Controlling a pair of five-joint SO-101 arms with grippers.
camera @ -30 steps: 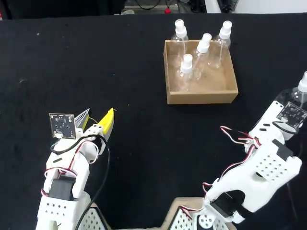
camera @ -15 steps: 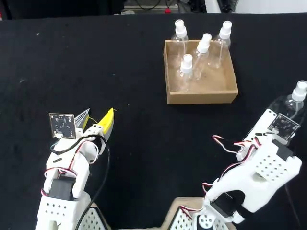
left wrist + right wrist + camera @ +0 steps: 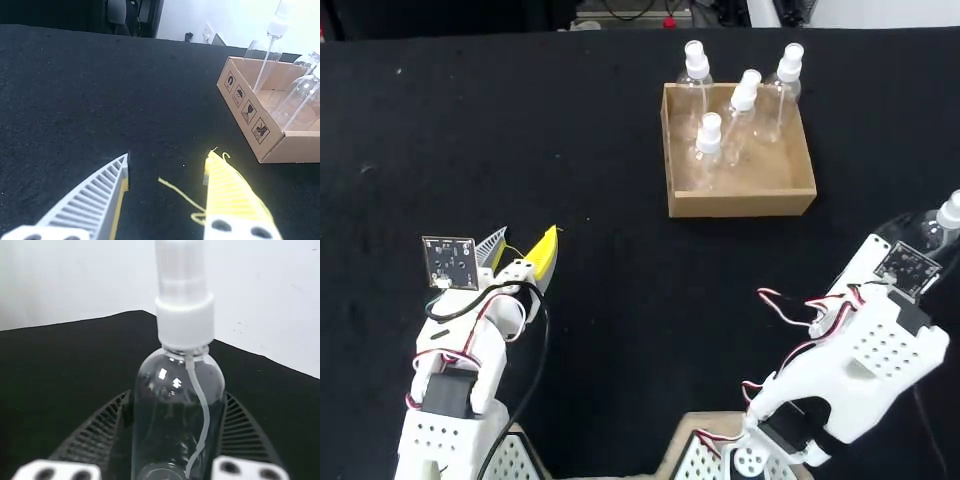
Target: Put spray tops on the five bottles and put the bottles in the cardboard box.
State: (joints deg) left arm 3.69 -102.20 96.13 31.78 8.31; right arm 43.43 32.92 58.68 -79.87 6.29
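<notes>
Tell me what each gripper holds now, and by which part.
The right gripper holds a bottle by its clear body, below the white spray top. The left gripper is open and holds nothing.

high: overhead, over table (image 3: 520, 130) | wrists: low, close, facing forward | high+left wrist share cardboard box (image 3: 740, 203)
</notes>
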